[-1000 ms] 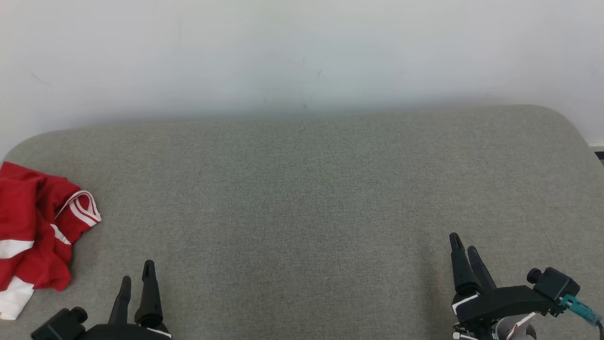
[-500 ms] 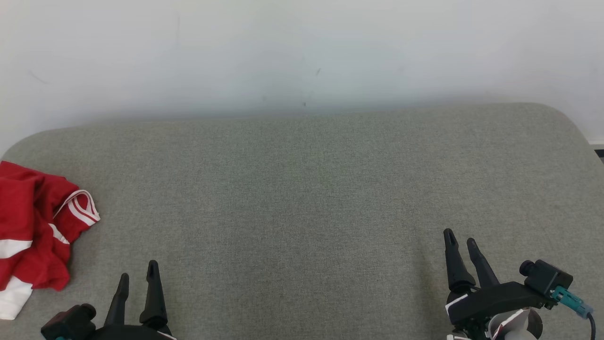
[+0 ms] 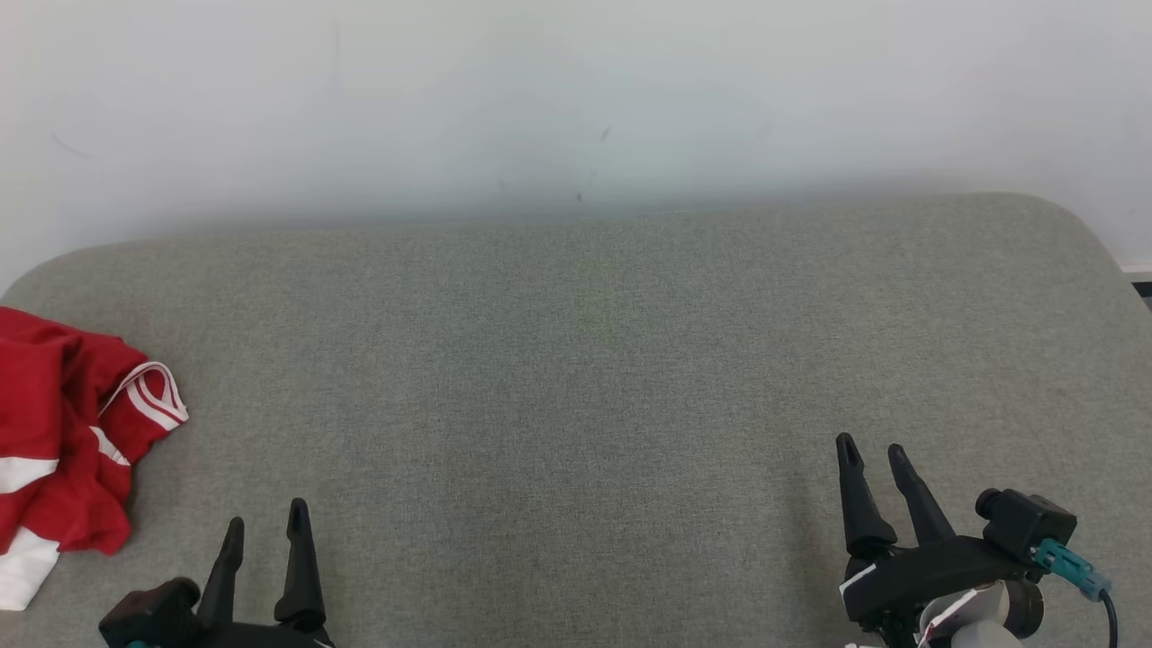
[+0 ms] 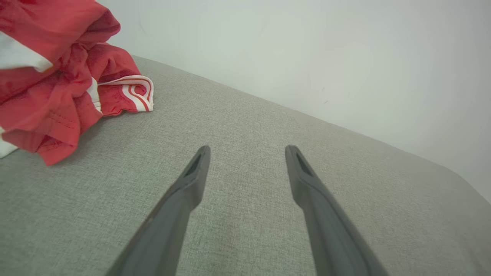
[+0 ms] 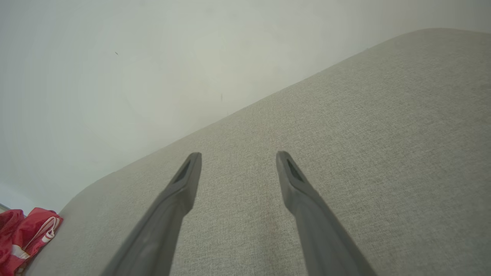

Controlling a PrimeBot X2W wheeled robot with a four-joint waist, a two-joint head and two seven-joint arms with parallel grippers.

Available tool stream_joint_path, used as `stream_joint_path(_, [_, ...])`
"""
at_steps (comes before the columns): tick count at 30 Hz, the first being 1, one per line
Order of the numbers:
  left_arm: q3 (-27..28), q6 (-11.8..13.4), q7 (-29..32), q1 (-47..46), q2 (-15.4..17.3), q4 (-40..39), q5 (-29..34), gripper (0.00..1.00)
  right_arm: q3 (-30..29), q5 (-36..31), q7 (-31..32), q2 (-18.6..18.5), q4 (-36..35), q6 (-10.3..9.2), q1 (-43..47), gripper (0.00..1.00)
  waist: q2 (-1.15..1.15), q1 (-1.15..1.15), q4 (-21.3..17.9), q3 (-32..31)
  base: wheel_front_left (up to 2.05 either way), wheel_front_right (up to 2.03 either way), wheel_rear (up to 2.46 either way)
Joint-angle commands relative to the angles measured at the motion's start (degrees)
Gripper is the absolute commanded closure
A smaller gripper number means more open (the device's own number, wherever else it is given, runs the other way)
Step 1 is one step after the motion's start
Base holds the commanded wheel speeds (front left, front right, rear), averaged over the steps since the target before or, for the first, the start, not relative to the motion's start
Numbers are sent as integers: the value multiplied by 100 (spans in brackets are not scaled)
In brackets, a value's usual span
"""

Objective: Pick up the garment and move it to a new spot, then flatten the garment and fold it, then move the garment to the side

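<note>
1. While both tools hover low over the near side of the tabletop (image 3: 576, 360), the left tool (image 3: 266, 515) has its two fingers spread apart with nothing between them. The right tool (image 3: 870, 445) is likewise spread and empty.
2. Grey fabric covers the tabletop, which runs back to a pale wall (image 3: 576, 90).
3. Crumpled at the far left, the red garment (image 3: 63, 450) with white stripes lies near the left tool and well apart from the right one, with neither touching it.
4. Risk, as I judge it: a shallow pinch on one loose layer could let the heap slip mid-carry or drag it off the left edge. Fingers pressed too low might also snag the soft cover.
5. I see no container, and the garment rests straight on the tabletop.
</note>
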Motion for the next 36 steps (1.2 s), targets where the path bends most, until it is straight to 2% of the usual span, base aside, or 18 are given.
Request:
stream_joint_path(1, [8, 33, -65, 25, 28, -16, 164, 0, 22, -144, -63, -36, -25, 36, -78, 0, 0, 0, 1, -2, 0, 0, 0])
stream_joint_path(36, [63, 89, -479, 225, 29, 107, 1923, 0, 153, -1708, -474, -77, 254, 35, 36, 0, 0, 0, 9, -148, 0, 0, 0])
